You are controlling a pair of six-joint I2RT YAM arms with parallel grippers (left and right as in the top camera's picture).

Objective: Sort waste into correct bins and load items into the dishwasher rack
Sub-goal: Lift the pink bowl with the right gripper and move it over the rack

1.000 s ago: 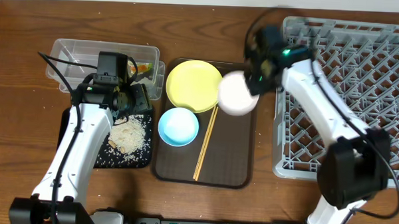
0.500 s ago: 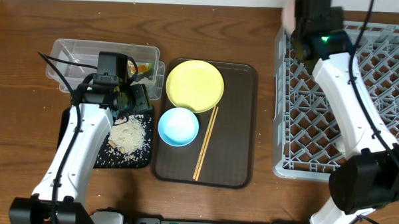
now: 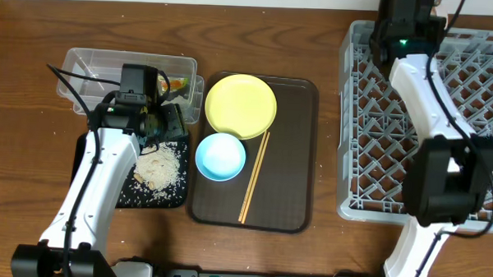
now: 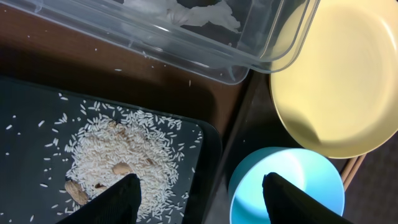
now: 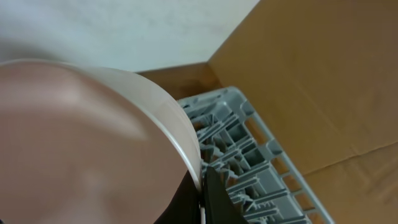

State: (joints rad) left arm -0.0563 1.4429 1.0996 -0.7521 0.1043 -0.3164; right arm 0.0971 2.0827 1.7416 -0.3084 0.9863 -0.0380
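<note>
My right gripper is shut on the rim of the white bowl, held tilted over the far edge of the grey dishwasher rack. In the overhead view the right arm is at the rack's far left corner and the bowl is hidden. My left gripper is open and empty above the black tray, between the rice pile and the light blue bowl. The yellow plate, blue bowl and chopsticks lie on the brown tray. The cup is out of view.
The clear tub at the far left holds the snack wrapper and a white scrap. The brown serving tray lies between the bins and the rack. A few peanuts lie in the rice.
My right arm has carried the white bowl from above the brown tray up and right to the rack's far left corner. The left arm has not moved.
</note>
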